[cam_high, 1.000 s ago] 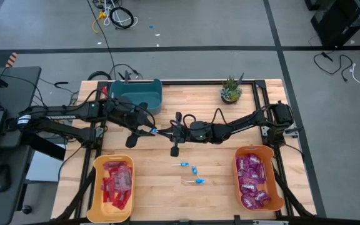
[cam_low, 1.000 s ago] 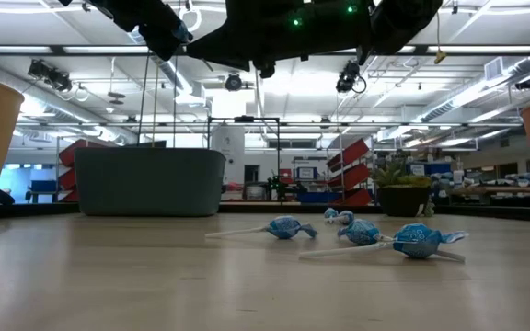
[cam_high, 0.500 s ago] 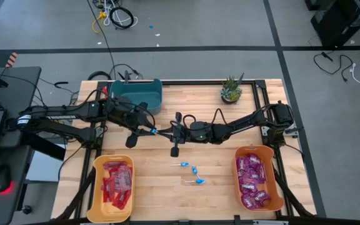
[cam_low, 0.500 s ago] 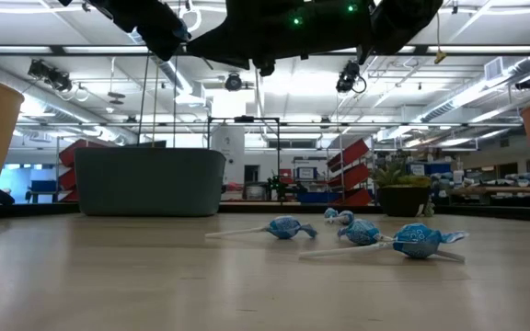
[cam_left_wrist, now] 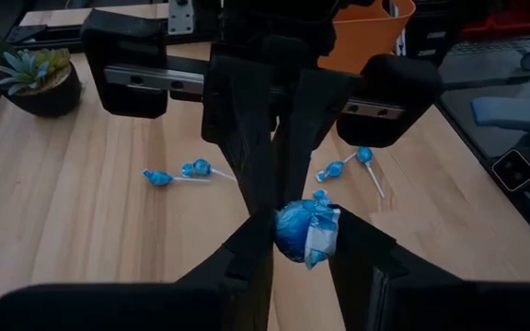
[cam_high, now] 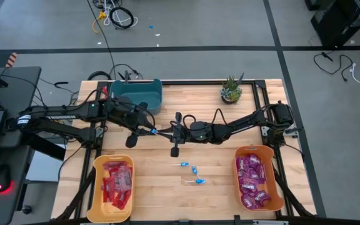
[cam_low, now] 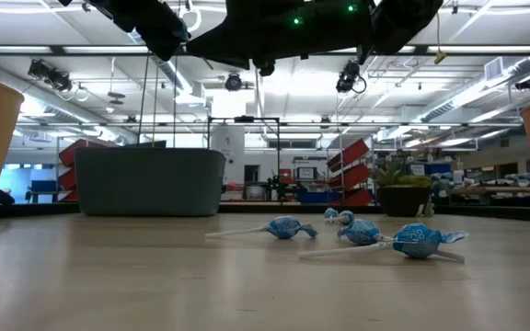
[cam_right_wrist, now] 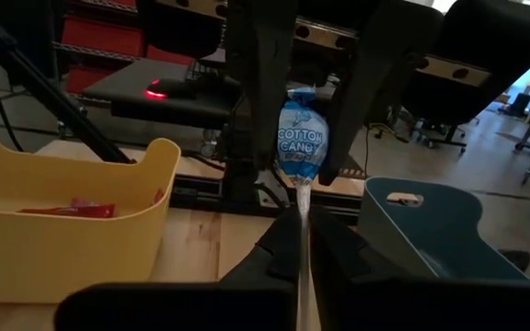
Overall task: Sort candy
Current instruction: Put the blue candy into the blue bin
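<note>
one small blue wrapped lollipop on a thin white stick (cam_high: 153,130) is hanging in the air above the middle of the wooden desk (cam_high: 167,194), caught between both arms. the left tool (cam_left_wrist: 294,241) is closing its fingers around the blue head, and in the left wrist view the two dark fingers are pressing on either side of the wrapper. the right tool (cam_right_wrist: 300,241) is pinching the white stick with its fingers nearly together, so the sweet is being gripped at both ends in what looks like a handover.

four more blue lollipops (cam_high: 194,172) are lying on the bare desk nearer the front. flat red packets are sitting in the yellow plastic bin (cam_high: 97,187) at front left, shiny purple packets in the orange plastic bin (cam_high: 237,181) at front right, and the teal plastic bin (cam_high: 156,94) is standing at the back, just beside the left arm.

the risk, as i judge it, is timing: if the right tool lets go before the left grip is firm on the slippery wrapper, the lollipop could be dropping back to the desk; if both are pulling at once, the stick could be bending or sliding out.
</note>
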